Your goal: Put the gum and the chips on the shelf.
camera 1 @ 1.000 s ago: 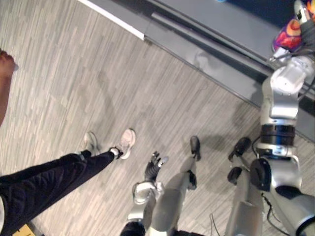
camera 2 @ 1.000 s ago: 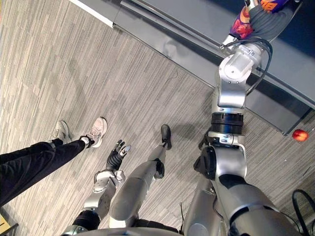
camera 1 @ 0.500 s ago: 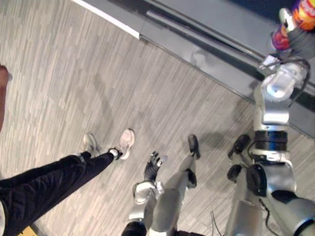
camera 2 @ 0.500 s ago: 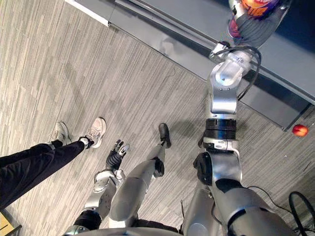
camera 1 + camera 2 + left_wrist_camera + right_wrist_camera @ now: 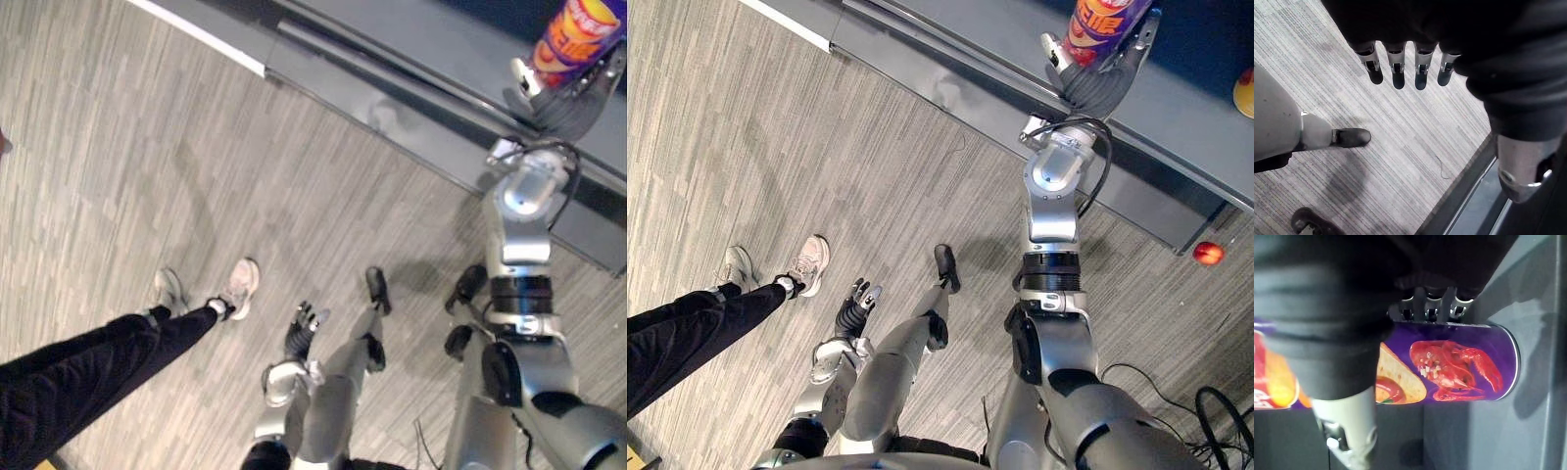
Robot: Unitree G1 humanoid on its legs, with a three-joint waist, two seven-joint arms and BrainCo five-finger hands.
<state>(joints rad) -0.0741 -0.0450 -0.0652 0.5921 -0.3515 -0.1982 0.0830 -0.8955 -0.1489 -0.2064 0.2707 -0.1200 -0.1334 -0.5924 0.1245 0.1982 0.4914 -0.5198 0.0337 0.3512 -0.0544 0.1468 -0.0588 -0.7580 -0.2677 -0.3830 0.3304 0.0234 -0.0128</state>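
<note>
A purple chips can [image 5: 1102,27] with a red lobster picture [image 5: 1454,363] stands upright on the grey shelf [image 5: 1205,117]. My right hand [image 5: 1097,88] is stretched up to the shelf and sits right behind the can. Its fingers [image 5: 1430,308] are straight and spread on either side of the can, with the thumb apart from it. My left hand [image 5: 302,331] hangs low beside my body over the floor, its fingers [image 5: 1396,73] relaxed and empty.
A person in black trousers [image 5: 88,367] and pale shoes [image 5: 240,284] stands on the striped floor at the left. A small red ball [image 5: 1207,253] lies on the floor by the shelf's base. A yellow thing [image 5: 1244,93] sits on the shelf at the far right.
My right arm has carried the chips can further onto the shelf, and its fingers have uncurled from the can. The camera has shifted a little. My left hand has stayed put.
</note>
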